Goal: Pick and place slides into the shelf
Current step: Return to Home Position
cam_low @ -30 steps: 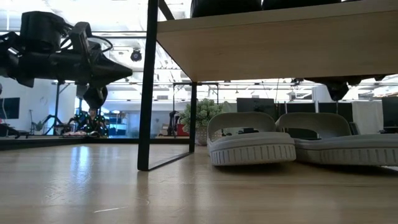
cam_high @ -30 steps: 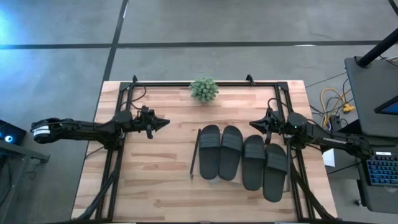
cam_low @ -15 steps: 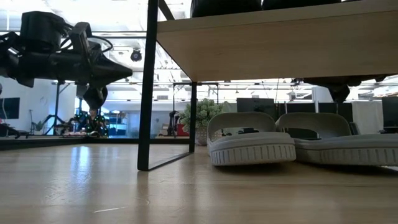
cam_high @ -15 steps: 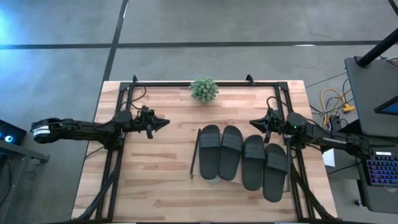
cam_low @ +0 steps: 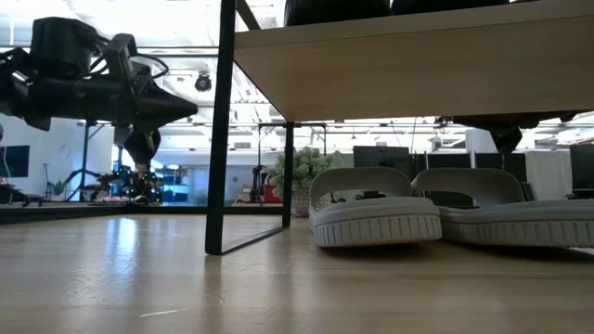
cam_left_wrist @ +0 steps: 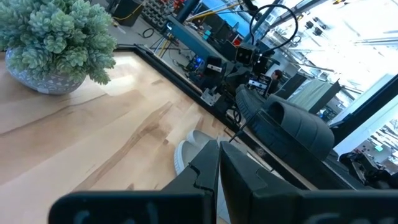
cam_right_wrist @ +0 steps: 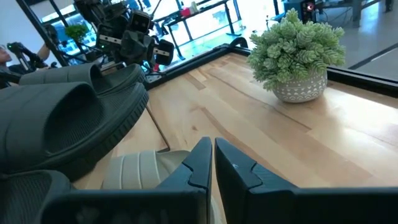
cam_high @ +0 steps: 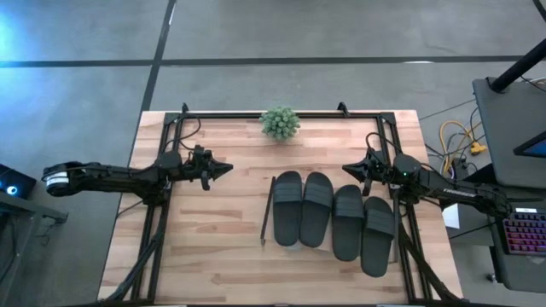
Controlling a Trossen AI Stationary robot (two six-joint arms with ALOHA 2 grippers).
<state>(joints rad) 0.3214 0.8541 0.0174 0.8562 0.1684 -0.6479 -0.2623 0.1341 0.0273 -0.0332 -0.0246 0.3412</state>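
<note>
Homing cleanly means both arms retreat level and clear of the shelf (cam_low: 418, 74): left gripper (cam_high: 225, 168) and right gripper (cam_high: 347, 170), fingers together, hover apart from the slides (cam_high: 317, 209).

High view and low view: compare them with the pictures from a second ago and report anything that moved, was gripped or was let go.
Nothing visibly changed. The left gripper stays out to the left of the shelf, the right gripper close by its right half, both shut and empty. Four black slides lie on the shelf top, two light grey slides under it.
</note>
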